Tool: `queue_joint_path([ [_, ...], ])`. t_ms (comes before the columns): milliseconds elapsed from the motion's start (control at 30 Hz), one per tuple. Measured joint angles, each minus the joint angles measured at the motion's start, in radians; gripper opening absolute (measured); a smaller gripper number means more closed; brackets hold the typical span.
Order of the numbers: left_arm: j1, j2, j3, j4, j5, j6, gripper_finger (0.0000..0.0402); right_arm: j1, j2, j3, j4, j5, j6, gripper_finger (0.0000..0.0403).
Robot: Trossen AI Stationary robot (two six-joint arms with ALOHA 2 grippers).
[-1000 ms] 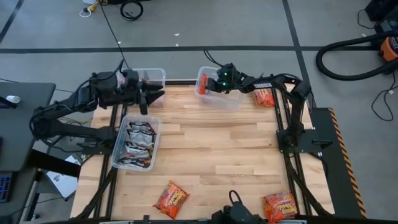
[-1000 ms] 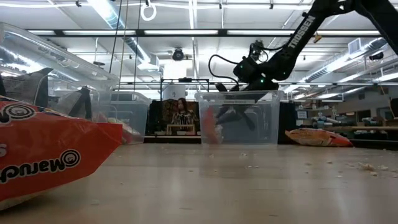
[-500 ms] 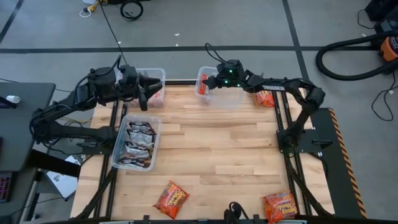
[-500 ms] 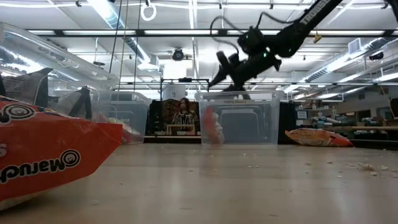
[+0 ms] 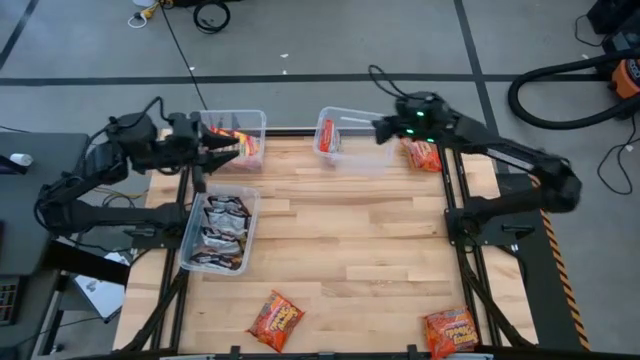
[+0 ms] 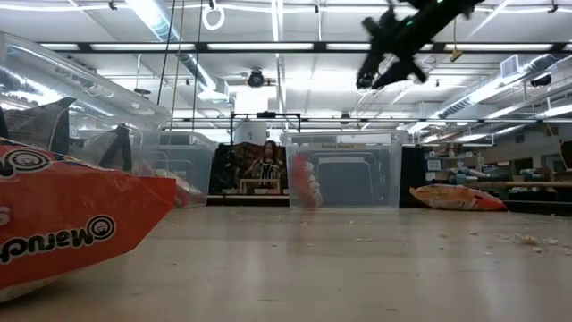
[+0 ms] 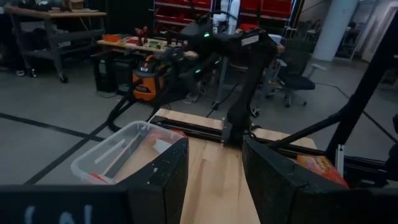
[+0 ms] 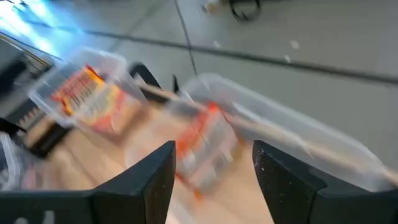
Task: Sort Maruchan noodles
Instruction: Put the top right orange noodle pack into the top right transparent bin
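High view: right gripper empty, fingers spread, just right of the far clear bin holding one orange-red packet. Left gripper spread, over left far bin.
Low view: packet stands on edge inside bin; right gripper above it.
Right wrist: spread fingers, nothing between.

You have a light wooden table of butcher-block planks; at its far edge stand two clear bins, one far left and one near the middle; a third clear bin sits along the left side; loose orange-red Maruchan packets lie at the far right, the near middle and the near right.
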Motion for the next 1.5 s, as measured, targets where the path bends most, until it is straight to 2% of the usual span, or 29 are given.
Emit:
queue_joint_path([
  [133,-0.001,-0.047,0.000,-0.037,0.005,-0.008,0.0155,0.005,-0.144,0.000,-0.258,0.059,0.064,0.0245],
  [267,-0.001,-0.072,0.000,-0.072,0.028,0.018,0.0155,0.054,-0.218,0.000,-0.455,0.272,0.125,0.0252],
  [433,-0.001,-0.071,0.000,-0.098,0.031,0.035,0.0155,0.103,-0.199,0.000,-0.651,0.418,0.135,0.0246],
  [567,-0.001,-0.071,0.000,-0.137,0.100,0.036,0.0155,0.108,-0.131,-0.001,-0.749,0.417,0.027,0.0249],
  [767,-0.002,-0.099,0.000,-0.209,0.192,-0.035,0.0155,0.108,-0.075,-0.125,-0.664,0.324,-0.318,0.0258],
  [867,-0.002,-0.117,0.000,-0.220,0.215,-0.074,0.0155,0.108,-0.093,-0.241,-0.592,0.279,-0.337,0.0257],
  [967,-0.006,-0.128,0.000,-0.204,0.214,-0.083,0.0155,0.108,-0.135,-0.368,-0.445,0.271,-0.329,0.0256],
  [1033,-0.010,-0.132,0.000,-0.181,0.201,-0.075,0.0155,0.100,-0.115,-0.369,-0.392,0.271,-0.375,0.0257],
  [1100,-0.012,-0.133,0.000,-0.146,0.189,-0.056,0.0155,0.086,-0.094,-0.360,-0.293,0.352,-0.451,0.0256],
  [1167,-0.012,-0.131,0.000,-0.107,0.167,-0.034,0.0155,0.052,-0.060,-0.363,-0.266,0.384,-0.494,0.0254],
  [1333,-0.011,-0.127,0.000,0.010,0.117,0.008,0.0155,-0.055,0.042,-0.347,-0.295,0.346,-0.445,0.0249],
  [1500,-0.011,-0.126,0.000,0.053,0.113,0.058,0.0156,-0.098,0.121,-0.347,-0.293,0.274,-0.694,0.0246],
])
